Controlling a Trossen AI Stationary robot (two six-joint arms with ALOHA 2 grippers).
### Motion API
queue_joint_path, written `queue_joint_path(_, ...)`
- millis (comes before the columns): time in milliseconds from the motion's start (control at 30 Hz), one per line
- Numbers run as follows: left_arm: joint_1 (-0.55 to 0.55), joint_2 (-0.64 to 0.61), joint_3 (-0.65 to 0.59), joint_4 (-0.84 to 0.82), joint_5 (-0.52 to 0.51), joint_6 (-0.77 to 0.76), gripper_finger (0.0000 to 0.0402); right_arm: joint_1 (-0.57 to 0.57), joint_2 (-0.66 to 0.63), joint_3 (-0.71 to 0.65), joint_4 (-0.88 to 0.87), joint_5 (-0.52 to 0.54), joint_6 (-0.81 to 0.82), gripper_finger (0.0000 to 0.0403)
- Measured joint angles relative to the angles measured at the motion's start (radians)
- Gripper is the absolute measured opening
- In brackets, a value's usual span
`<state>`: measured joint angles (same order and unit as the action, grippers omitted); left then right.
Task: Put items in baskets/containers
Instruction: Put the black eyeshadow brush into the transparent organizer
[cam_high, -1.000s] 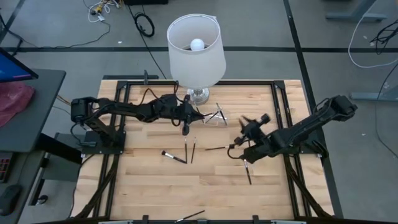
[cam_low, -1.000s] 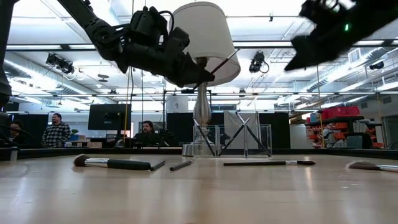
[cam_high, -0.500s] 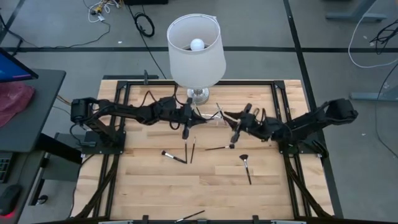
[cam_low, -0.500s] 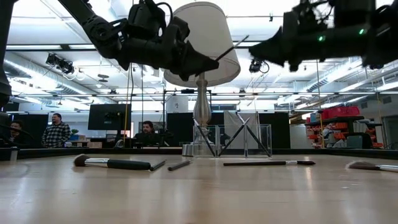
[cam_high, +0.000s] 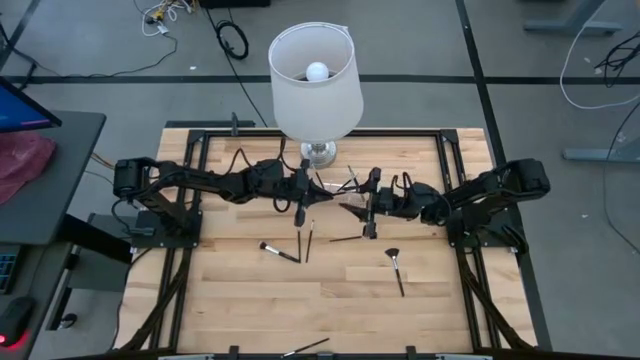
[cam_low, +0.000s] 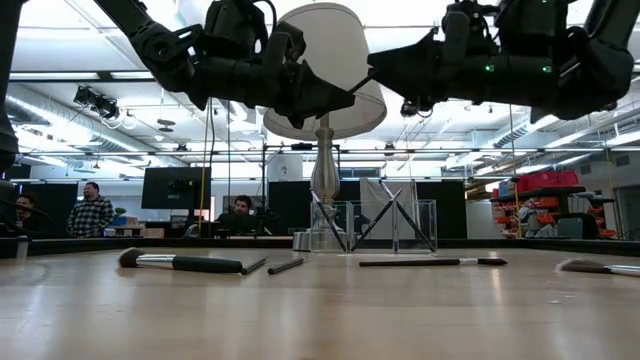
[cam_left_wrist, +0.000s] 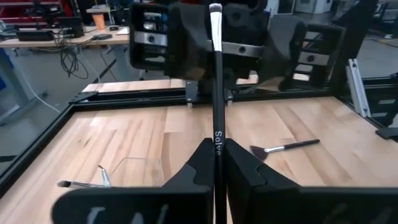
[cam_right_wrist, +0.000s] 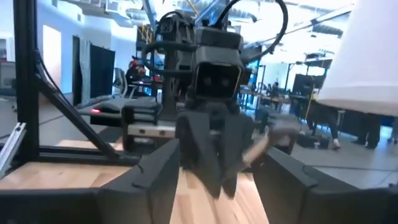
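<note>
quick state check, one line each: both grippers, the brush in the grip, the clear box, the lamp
left gripper: shut on a black-handled makeup brush
black-handled makeup brush: held above the table
right gripper: open, empty, facing the left gripper
small clear plastic box: upright, brushes leaning inside
white-shaded lamp: upright, unlit
</note>
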<state>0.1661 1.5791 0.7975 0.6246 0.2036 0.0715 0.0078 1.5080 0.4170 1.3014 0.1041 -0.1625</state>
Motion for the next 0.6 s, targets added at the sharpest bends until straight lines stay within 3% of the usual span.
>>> queue_joint_path(200, 0.0, 0.0, 0.0, -0.011, -0.001, 0.0, 0.0024, -0.003, 0.004, 0.021, -0.002, 0.0, -0.007, 0.0186)
queue_joint_path(600, -0.006, 0.0, 0.0, -0.02, 0.014, 0.052, 0.0031, -0.008, 0.004, 0.021, -0.007, -0.003, -0.002, 0.0015)
